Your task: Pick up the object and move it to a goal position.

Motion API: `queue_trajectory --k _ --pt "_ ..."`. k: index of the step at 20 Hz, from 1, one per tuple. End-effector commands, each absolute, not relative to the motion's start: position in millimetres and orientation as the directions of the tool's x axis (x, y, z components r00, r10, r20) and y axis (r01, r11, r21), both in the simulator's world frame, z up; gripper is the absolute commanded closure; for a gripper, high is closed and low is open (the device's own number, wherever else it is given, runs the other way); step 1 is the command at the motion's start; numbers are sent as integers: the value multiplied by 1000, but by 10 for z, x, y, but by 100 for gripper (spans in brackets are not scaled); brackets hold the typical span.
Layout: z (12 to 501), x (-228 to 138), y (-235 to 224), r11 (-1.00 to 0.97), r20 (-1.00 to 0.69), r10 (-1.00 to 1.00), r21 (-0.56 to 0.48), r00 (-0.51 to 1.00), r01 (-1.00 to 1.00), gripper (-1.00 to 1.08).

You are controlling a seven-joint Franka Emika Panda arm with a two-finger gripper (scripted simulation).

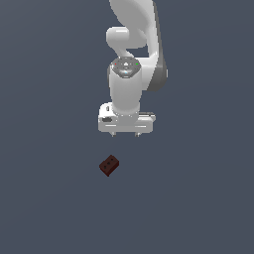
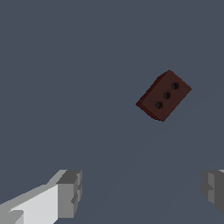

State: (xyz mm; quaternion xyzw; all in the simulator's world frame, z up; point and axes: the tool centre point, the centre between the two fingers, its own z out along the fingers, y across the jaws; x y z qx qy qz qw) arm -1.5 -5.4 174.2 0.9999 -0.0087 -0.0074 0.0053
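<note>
Seen left to right: block lying flat and skewed, just left of and below the gripper, well apart from its wide-spread empty fingers; best to centre over the block, turn to match its narrow sides, then descend.

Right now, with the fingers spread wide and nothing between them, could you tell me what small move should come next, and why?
Probably a short sideways shift to bring the white gripper directly over the small dark reddish-brown rectangular block, with no descent yet. In the exterior view the block lies apart from the gripper, lower and toward that view's left; in the wrist view it sits off the gap between the grey fingers, which hold nothing.
</note>
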Motion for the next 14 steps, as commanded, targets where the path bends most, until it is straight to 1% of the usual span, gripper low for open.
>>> queue_trajectory --k 1,9,14 --pt "1742 -15 -54 -1000 -15 -18 11 1000 -17 -92" --pt "1798 -90 147 -999 -32 38 3 999 38 -92" --pt "1787 -77 132 -1000 -31 28 3 999 28 -92"
